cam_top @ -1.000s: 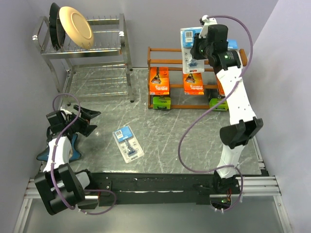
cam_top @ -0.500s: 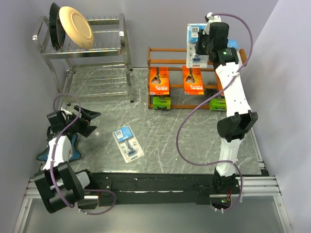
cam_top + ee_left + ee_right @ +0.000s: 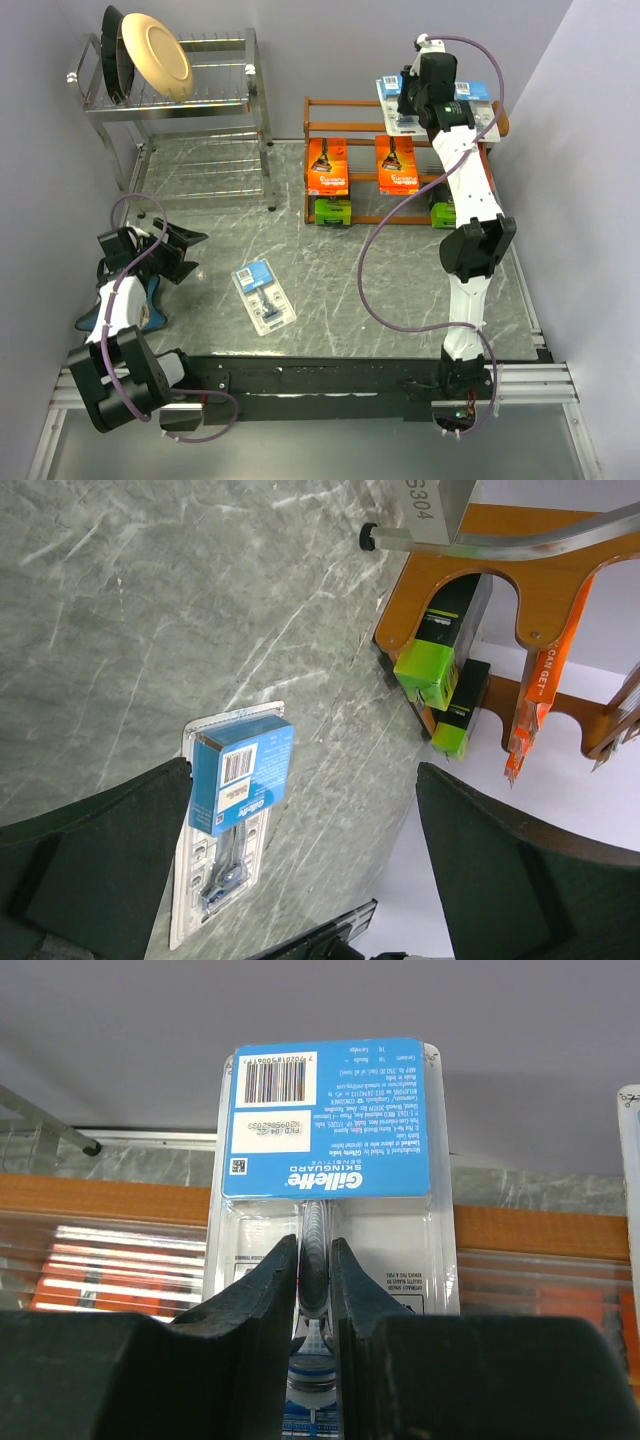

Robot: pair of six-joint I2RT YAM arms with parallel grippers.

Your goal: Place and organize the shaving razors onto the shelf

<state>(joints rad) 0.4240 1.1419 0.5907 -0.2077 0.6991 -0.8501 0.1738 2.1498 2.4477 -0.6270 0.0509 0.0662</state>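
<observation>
Razor blister card (image 3: 264,297) lies flat on the stone table (image 3: 400,290), well right of the left gripper (image 3: 190,251), whose jaws gape wide around nothing. Further right, the shelf (image 3: 340,102) carries orange packs (image 3: 328,166) and green boxes (image 3: 333,211). At its top tier the right gripper (image 3: 315,1270) pinches a second blister card (image 3: 330,1120); whether it touches the rail is unclear.

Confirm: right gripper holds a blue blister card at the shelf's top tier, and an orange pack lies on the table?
The pack on the table is a blue blister card, not orange; the top external view shows it. The right gripper does hold a blue card at the shelf's top tier.
</observation>
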